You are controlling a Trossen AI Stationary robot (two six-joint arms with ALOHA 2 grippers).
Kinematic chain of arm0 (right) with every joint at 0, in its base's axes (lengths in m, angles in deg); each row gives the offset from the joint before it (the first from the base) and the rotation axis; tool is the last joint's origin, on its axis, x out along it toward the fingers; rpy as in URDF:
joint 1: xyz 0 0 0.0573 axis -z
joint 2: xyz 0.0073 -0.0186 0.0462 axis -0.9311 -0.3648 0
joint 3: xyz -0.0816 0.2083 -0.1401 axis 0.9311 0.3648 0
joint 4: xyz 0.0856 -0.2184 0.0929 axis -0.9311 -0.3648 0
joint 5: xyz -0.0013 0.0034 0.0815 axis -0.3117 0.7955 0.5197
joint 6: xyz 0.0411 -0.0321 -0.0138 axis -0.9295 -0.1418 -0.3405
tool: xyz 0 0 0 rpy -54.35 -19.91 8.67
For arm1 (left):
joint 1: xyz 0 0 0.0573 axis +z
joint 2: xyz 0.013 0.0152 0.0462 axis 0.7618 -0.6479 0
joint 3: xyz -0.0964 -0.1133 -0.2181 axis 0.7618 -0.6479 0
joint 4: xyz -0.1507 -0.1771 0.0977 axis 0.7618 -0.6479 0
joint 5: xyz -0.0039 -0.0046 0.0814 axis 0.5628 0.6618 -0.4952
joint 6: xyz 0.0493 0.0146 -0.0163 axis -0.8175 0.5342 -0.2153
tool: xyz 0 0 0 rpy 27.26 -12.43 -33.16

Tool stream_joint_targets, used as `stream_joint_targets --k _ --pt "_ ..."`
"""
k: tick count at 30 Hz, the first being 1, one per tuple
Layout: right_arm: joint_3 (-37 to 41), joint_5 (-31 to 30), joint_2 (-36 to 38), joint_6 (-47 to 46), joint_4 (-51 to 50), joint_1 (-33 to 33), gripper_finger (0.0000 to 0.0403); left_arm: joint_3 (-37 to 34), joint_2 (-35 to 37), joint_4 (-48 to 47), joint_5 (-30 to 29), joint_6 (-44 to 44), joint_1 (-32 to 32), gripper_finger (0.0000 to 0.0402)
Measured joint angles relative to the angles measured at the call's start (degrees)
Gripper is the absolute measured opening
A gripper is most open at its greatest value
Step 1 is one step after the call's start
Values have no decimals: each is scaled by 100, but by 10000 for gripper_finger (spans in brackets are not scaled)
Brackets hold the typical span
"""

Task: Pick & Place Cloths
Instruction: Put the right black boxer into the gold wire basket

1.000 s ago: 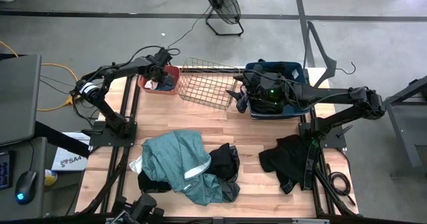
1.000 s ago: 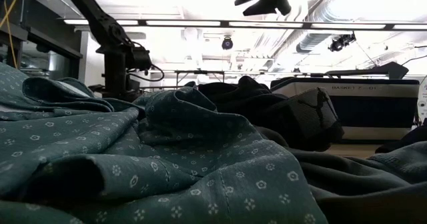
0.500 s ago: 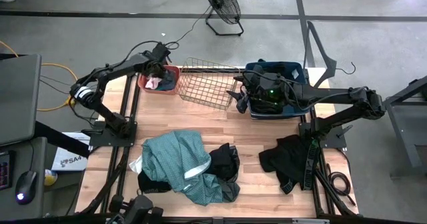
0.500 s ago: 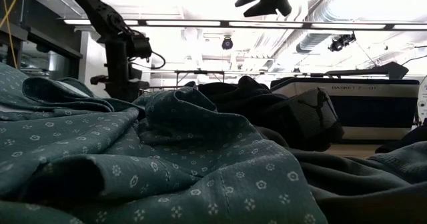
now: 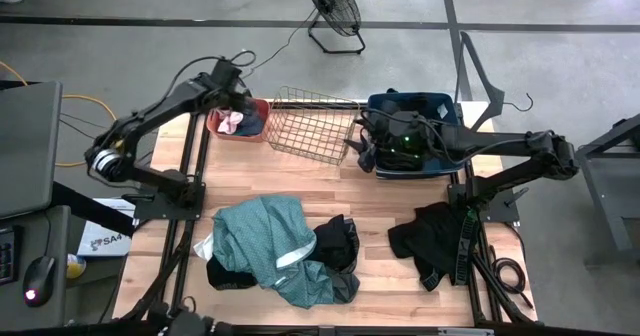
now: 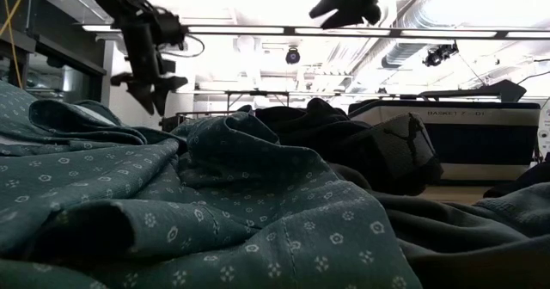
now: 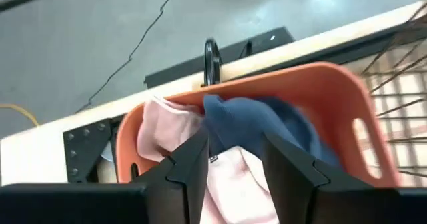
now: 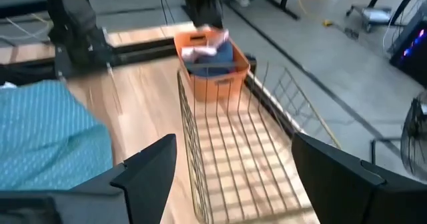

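Observation:
A large teal patterned cloth (image 5: 268, 238) lies crumpled on the table's near part, over black cloths (image 5: 338, 242) and a white piece (image 5: 204, 247). Another black cloth (image 5: 430, 238) lies near the right edge. Small pink (image 7: 167, 134) and blue (image 7: 257, 121) pieces sit in the coral tub (image 5: 240, 122) at the far left. My left gripper (image 7: 233, 174) hangs open above that tub (image 7: 333, 94), holding nothing. My right gripper (image 5: 362, 148) hovers open between the wire basket (image 5: 312, 126) and the dark blue bin (image 5: 408, 136), fingers spread wide (image 8: 233, 177).
The wire basket (image 8: 233, 144) stands between the coral tub (image 8: 208, 67) and the dark blue bin at the far edge. Bare wood shows across the table's middle (image 5: 300, 176). A fan (image 5: 332, 6) and a hanger (image 5: 490, 86) lie on the floor beyond the table.
My left gripper has risen out of the coral tub and now hangs well above it, its elbow drawn back to the left. The pink piece shows more fully in the tub. The cloth pile on the table has stayed as it was.

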Motion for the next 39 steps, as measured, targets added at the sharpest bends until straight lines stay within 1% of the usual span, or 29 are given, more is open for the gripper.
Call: stream_joint_targets --k 4,8,11,14,17,20,24,27,31,33,39 --pt "0 10 127 -373 -646 -81 288 0 401 32 236 -139 -147 134" --pt "0 80 230 -691 -1479 -390 288 2 741 115 352 -296 -514 134" --pt "0 464 288 -1035 -2159 -724 288 2 875 217 356 -422 -892 134" --pt "0 849 283 -1603 -2965 -1127 288 2 956 333 365 -531 -1203 134" --pt "0 979 244 -2560 -3770 -1537 284 2 950 457 358 -618 -1439 134" --pt "0 976 238 -3810 -4570 -1993 281 4 950 550 353 -654 -1558 134" --pt "0 933 238 -5448 -5303 -2611 278 4 951 540 355 -654 -1631 134" --pt "184 1035 221 -6371 -5418 -3044 278 4 950 518 350 -647 -1609 134" --pt "719 1532 120 -7370 -5310 -3480 278 4 949 487 338 -645 -1609 134" --pt "1038 1765 79 -7727 -5079 -3627 278 4 951 489 336 -651 -1611 134" --pt "1954 2095 48 -8424 -3913 -3847 278 4 950 489 327 -652 -1611 134"
